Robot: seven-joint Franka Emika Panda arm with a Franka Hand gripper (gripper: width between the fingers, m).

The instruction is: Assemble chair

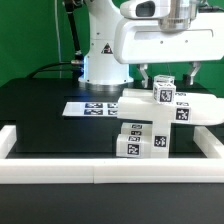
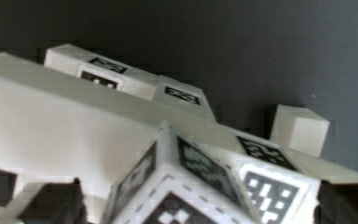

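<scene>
Gripper [image 1: 160, 76]: seen spread wide, just above the chair's top block, nothing held between the fingers.
Chair [image 1: 150, 120]: found part-built on the black table [image 1: 40, 110], in front of the arm's base, tags facing the camera.
Top block [image 2: 211, 175]: seen close up from the wrist, tagged on three faces.
Marker board [image 1: 85, 107]: laid flat just behind the chair.
Rail [image 1: 60, 172]: stretched across the table in front of the chair.

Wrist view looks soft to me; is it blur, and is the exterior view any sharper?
Wrist view: the chair fills the lower left of the frame, its nearest tags smeared and out of focus. Exterior view: sharper, evenly lit, tags readable, though the white parts run pale with weak edges.
</scene>
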